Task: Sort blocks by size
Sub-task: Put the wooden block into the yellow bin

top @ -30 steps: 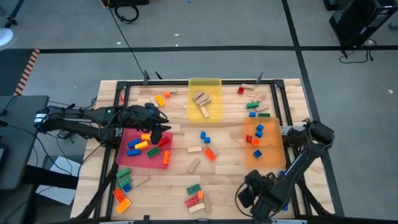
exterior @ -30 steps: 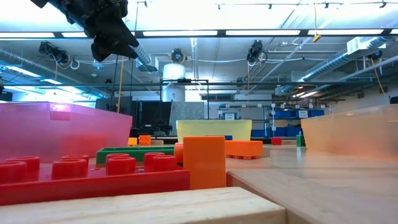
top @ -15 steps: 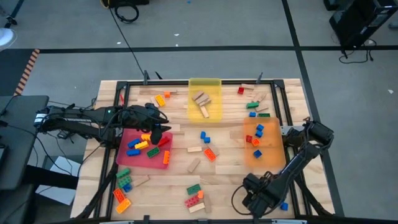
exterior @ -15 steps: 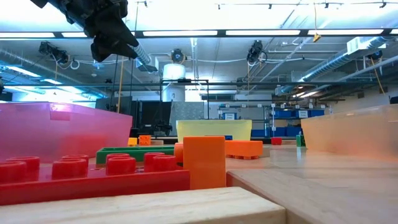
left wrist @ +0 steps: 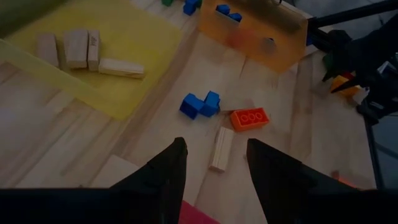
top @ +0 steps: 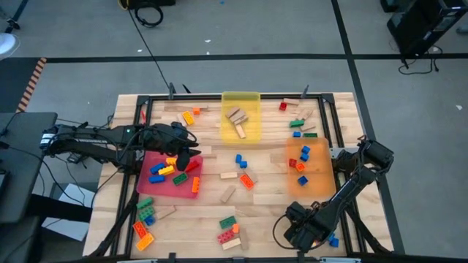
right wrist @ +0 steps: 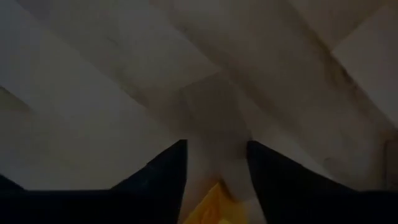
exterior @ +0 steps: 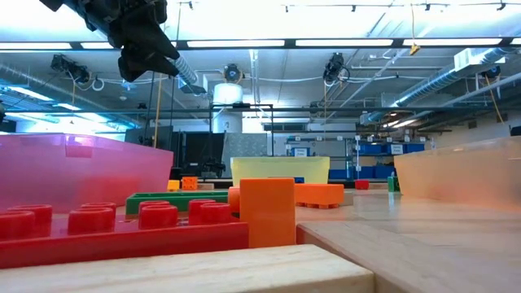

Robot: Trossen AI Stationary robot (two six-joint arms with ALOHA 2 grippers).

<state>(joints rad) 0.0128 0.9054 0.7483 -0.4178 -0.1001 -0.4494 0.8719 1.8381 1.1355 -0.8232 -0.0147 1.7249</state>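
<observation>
A: Your right gripper (top: pixel 301 232) has slid a little along the near edge of the pale wooden table (top: pixel 270 208). Is it pinching something?

B: Not yet, it is part open, though you cannot tell from here if it is closing. It sits very low, close to the wood.

A: And your left gripper (top: pixel 184 157)?

B: It has not moved. It hangs over the far right corner of the flat red plastic tray (top: pixel 167 190), spread apart, with nothing in it.

A: Where are the blocks?

B: Blue and yellow studded plastic bricks (top: pixel 162 170) lie in the red tray. Plain tan wooden blocks (top: pixel 236 117) lie in the flat yellow plastic tray (top: pixel 252 98). Small blue bricks (top: pixel 305 152) lie in the flat orange plastic tray (top: pixel 318 183). Two little blue bricks (top: pixel 240 160) and one orange brick (top: pixel 247 180) lie loose on the table between the trays
</observation>
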